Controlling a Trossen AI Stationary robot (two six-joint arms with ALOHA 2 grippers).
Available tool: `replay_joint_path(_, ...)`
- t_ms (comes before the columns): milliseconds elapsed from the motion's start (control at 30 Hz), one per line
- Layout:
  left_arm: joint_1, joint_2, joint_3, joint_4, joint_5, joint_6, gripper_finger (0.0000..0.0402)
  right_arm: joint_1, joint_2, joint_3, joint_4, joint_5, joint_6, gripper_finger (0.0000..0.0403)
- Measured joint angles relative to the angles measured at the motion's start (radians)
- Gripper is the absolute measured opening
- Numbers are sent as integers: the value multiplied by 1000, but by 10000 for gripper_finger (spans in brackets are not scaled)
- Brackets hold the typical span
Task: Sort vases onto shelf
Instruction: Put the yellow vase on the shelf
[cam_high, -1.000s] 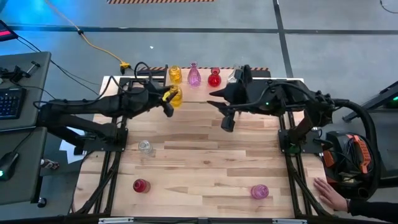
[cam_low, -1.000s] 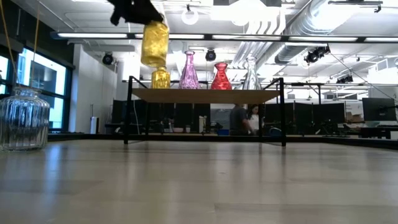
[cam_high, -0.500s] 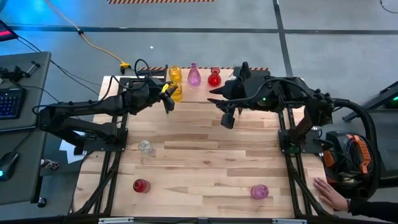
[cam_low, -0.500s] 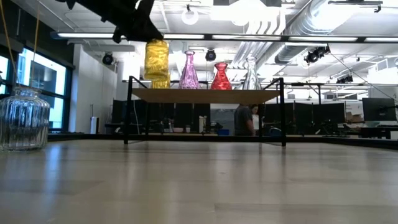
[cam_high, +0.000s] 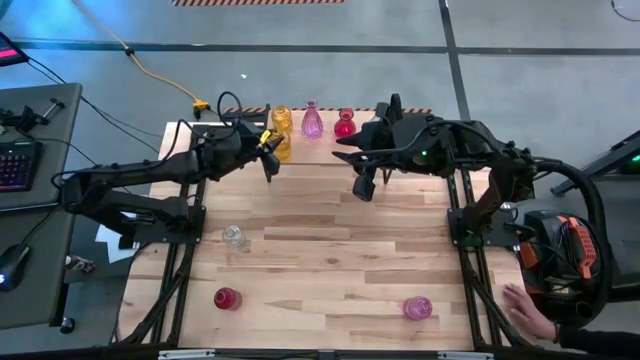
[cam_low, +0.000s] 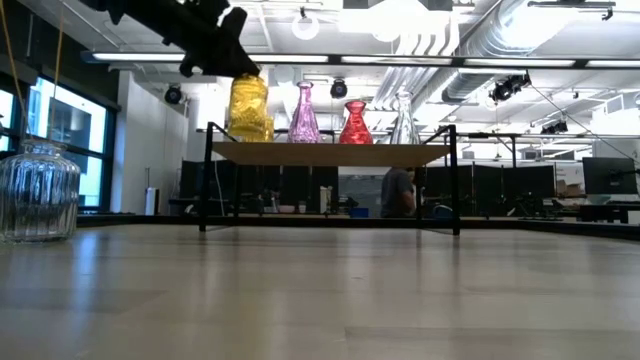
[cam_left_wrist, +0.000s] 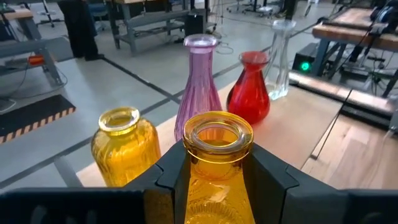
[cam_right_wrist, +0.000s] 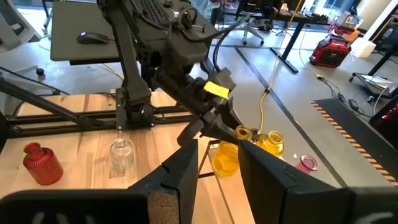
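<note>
lowered since the last look: yellow vase (cam_left_wrist: 214, 163) in my left gripper (cam_left_wrist: 214, 171), at the shelf's (cam_low: 330, 153) left end.
placing step: next i set it beside the other yellow vase (cam_left_wrist: 124, 144); my right gripper (cam_high: 366, 185), jaws parted and empty, waits.

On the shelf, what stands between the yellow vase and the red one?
A pink vase stands between the shelf's yellow vase and the red vase; the low and high views both show it.

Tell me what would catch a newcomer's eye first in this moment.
The left gripper holds a yellow vase by its neck at the shelf's left end, beside another yellow vase. A pink vase, red vase and clear vase stand in a row there. The right gripper hovers empty nearby.
</note>
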Motion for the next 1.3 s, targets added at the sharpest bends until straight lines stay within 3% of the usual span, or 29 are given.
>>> replay_joint_path(300,15,48,-12,77,28,-2,108,0,0,0,-1,0,-7,110)
replay_joint_path(1033,43,55,-10,47,-18,-29,109,0,0,0,-29,-21,-15,110)
replay_joint_path(1300,47,67,-7,20,-39,-55,139,0,0,0,-29,-21,-15,110)
